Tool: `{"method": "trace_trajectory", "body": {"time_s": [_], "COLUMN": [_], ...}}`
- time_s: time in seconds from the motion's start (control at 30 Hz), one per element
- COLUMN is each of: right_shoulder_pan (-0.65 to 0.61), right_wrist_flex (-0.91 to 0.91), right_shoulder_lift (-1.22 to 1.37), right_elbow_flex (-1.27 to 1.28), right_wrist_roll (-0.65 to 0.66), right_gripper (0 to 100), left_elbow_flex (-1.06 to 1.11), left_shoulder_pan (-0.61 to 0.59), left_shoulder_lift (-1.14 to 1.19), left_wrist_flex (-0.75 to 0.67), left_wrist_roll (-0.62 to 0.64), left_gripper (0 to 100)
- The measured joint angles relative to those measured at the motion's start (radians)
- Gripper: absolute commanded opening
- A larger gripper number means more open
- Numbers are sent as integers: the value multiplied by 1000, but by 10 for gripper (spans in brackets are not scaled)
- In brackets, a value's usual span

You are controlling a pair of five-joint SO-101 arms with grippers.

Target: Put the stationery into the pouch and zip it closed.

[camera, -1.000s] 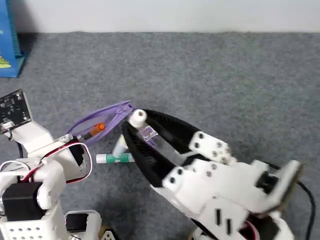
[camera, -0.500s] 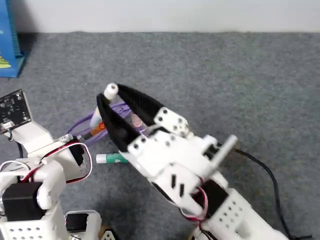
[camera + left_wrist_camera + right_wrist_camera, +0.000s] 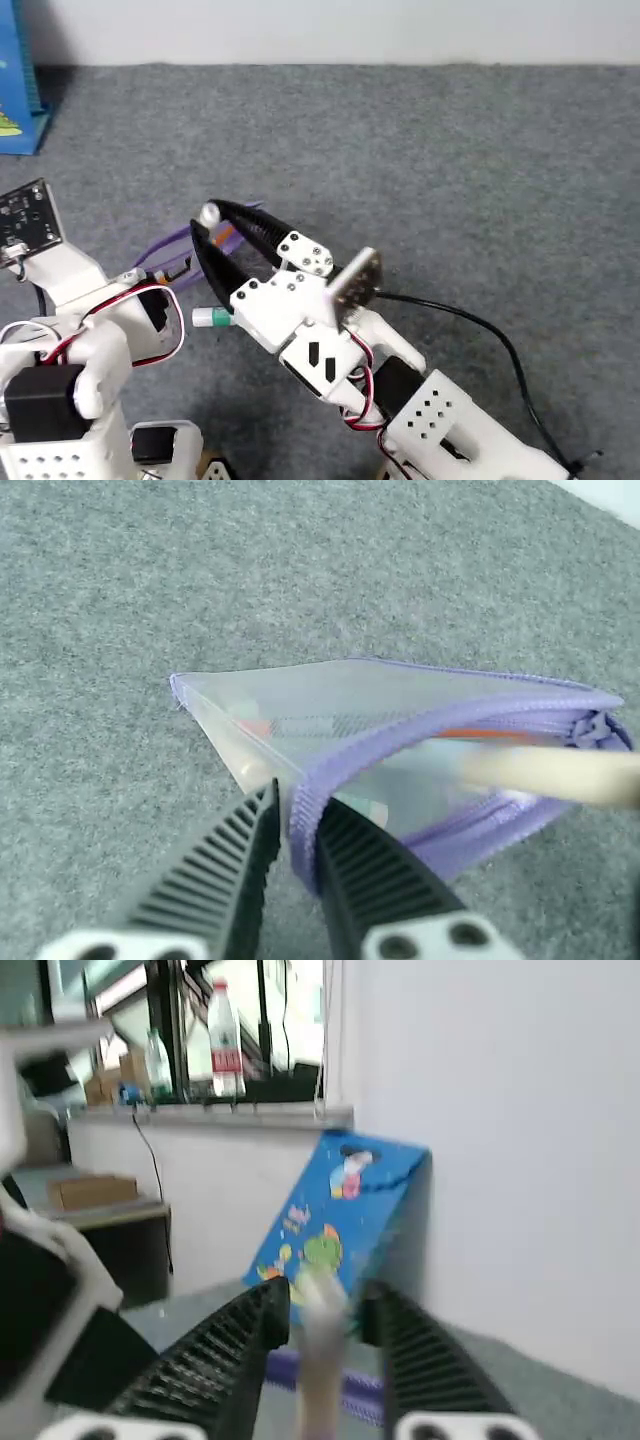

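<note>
I see the grey felt table [image 3: 450, 150] carrying the purple pouch [image 3: 350, 695] at nine o'clock. A green-banded white tube [image 3: 212, 318] lies just beside it toward six, with a blue box [image 3: 15, 80] at ten.

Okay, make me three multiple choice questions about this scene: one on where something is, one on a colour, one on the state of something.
1. Where is the green and white tube relative to the pouch?
A. Inside it
B. Lying on the grey table, outside it
C. Resting on top of it

2. What colour is the pouch's zipper edge?
A. Purple
B. Red
C. Black

3. What state is the left gripper in?
A. Open above the table
B. Shut on nothing
C. Shut on the pouch's edge

Answers:
1 B: the high view shows the tube lying on the table beside the pouch.
2 A: the left wrist view shows purple trim along the clear pouch's opening.
3 C: the left wrist view shows its fingers clamped on that purple edge.
</note>
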Motion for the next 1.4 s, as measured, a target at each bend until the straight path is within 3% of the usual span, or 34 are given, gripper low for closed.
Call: {"method": "trace_trajectory", "body": {"time_s": [0.53,0.7,0.9,1.27,1.4], "right_shoulder_pan": [-52,-52,-49,-52,-52], "right_wrist_flex": [835,1016,1000,701,641], "right_shoulder_lift": [-394,-388,-209,296,470], "right_elbow_flex": [-94,-89,-6,-3,-21], "right_wrist_roll": [-37,-98,-107,-49,-3], "right_gripper": [132,133,134,135,241], "left_elbow_flex": [0,-15,-23,-23,-23], "left_shoulder_pan": [0,-84,-129,-133,-133], "left_shoulder_lift": [0,0,0,0,0], "left_wrist_flex": [0,0,0,0,0], "left_wrist_roll": [0,0,0,0,0], "left_gripper": [11,11,11,11,11]}}
